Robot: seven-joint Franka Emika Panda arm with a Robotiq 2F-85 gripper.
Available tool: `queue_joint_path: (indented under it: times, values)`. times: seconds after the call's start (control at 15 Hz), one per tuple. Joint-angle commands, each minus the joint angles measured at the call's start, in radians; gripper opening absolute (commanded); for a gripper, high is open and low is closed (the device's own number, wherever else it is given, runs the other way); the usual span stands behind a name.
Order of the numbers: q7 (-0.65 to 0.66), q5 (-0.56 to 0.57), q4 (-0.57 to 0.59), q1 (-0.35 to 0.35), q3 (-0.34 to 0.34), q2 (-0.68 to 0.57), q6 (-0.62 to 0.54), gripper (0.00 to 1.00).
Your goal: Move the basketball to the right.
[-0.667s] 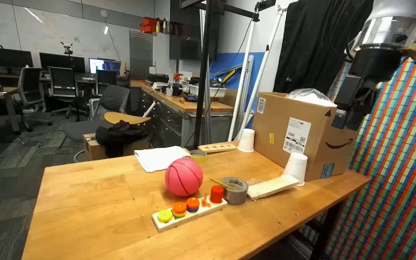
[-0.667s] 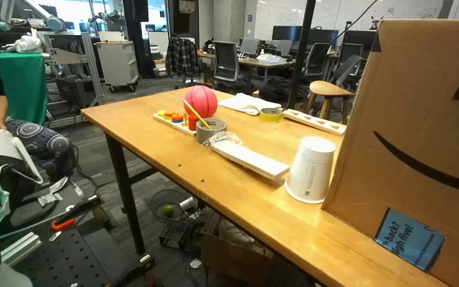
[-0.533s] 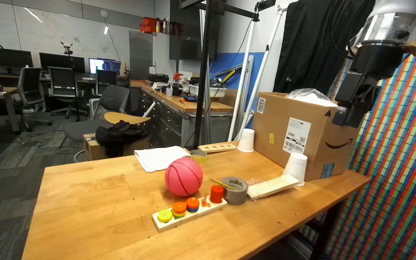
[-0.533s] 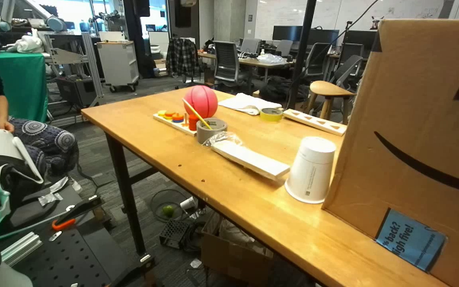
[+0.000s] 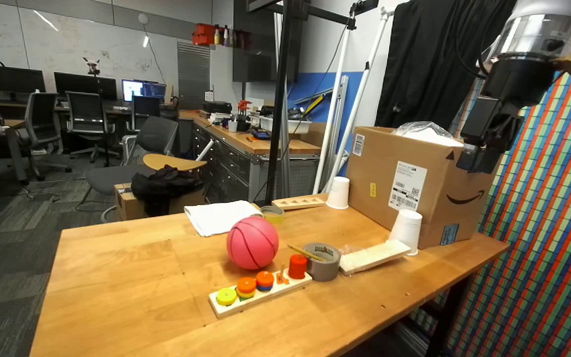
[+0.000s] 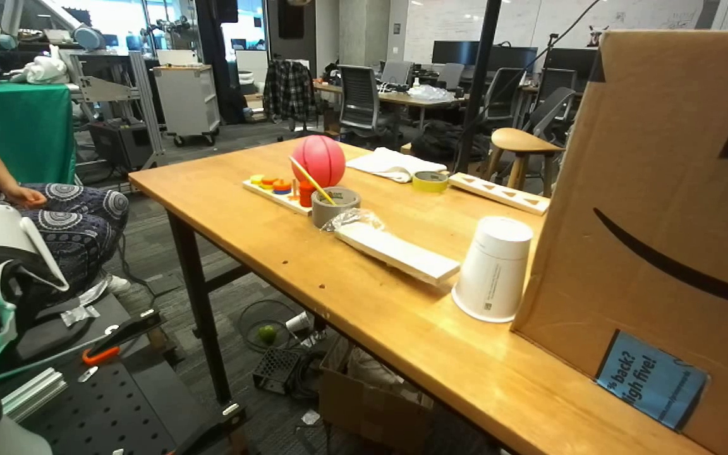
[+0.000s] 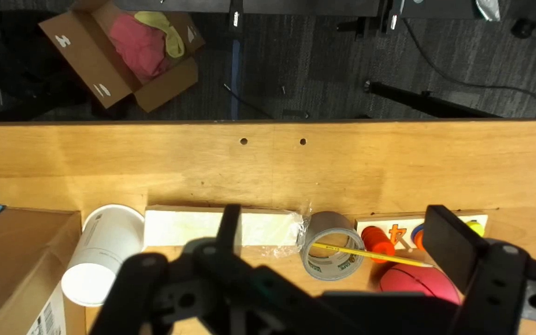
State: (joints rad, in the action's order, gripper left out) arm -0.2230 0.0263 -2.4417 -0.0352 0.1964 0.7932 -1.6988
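Observation:
The pink basketball (image 5: 252,243) with black seams rests on the wooden table (image 5: 127,287), behind the counting board (image 5: 260,297). It also shows in an exterior view (image 6: 318,161) and, partly hidden by the gripper body, at the lower right of the wrist view (image 7: 419,281). My gripper (image 5: 478,161) hangs high in front of the cardboard box at the right of an exterior view, well apart from the ball. In the wrist view the gripper (image 7: 335,223) is open, its fingers wide apart with nothing held between them.
A grey tape roll (image 5: 321,263) with a pencil (image 7: 370,254) in it stands right of the ball. A wooden plank (image 5: 374,257), white cups (image 5: 407,230), the cardboard box (image 6: 661,208), a white cloth (image 5: 221,218) and yellow tape (image 6: 430,183) are also on the table.
In an exterior view my gripper has risen very slightly. The basketball and the other table objects have not moved. The seated person's hand has shifted.

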Motion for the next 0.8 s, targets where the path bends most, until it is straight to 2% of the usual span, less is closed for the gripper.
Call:
queue_joint_path:
  times: [0.0,0.4,0.73]
  values:
    - [-0.006,-0.017,0.025,0.019,-0.029,-0.047,-0.016,1.0]
    - [-0.003,-0.026,0.073,0.112,-0.135,-0.175,-0.125,1.0]
    - [0.059,-0.055,0.201,0.18,-0.248,-0.338,-0.174,1.0]
